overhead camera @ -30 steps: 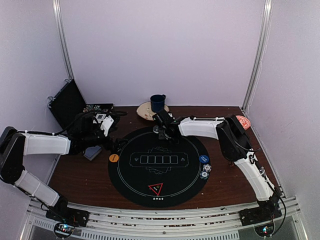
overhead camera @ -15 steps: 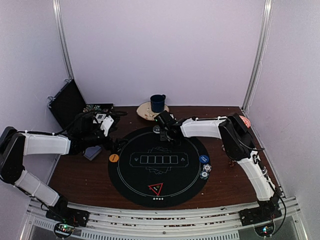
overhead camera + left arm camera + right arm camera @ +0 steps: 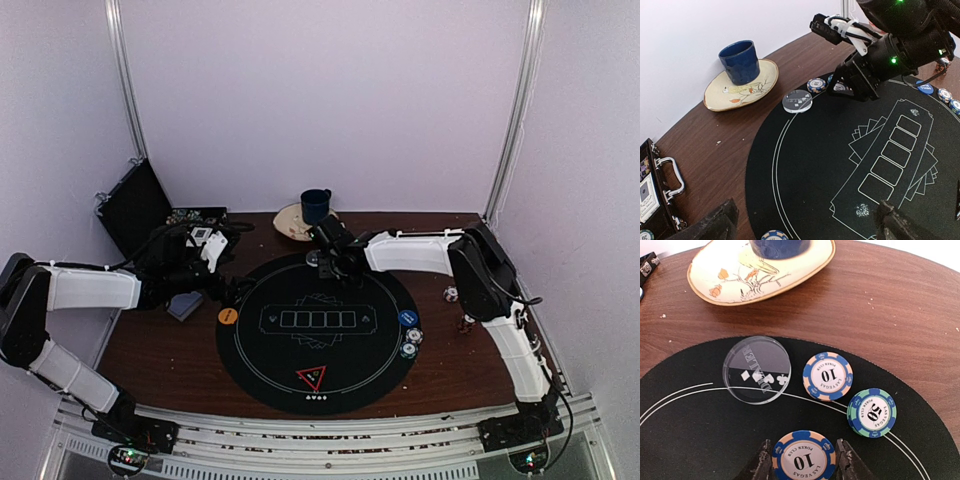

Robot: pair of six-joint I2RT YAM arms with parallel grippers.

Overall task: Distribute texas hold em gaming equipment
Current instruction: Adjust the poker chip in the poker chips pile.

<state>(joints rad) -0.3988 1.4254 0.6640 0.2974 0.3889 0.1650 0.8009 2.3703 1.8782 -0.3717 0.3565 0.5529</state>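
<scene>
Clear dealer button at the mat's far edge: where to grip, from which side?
Probably straight down, pinching the rim: the dealer button lies flat, so only its thin edge offers hold. Set fingers far and near; the neighbouring 10 chip sits close beside it.

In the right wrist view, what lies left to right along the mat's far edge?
Clear dealer disc, upper blue 10 chip, green 50 chip. The lower blue 10 chip, in the right gripper, overlaps and is left out.

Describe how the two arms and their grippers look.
The left arm and right arm are white tubes joined by black joints, with black cables alongside. The left gripper and right gripper have dark, blunt fingers. Small green lights glow on the right wrist.
</scene>
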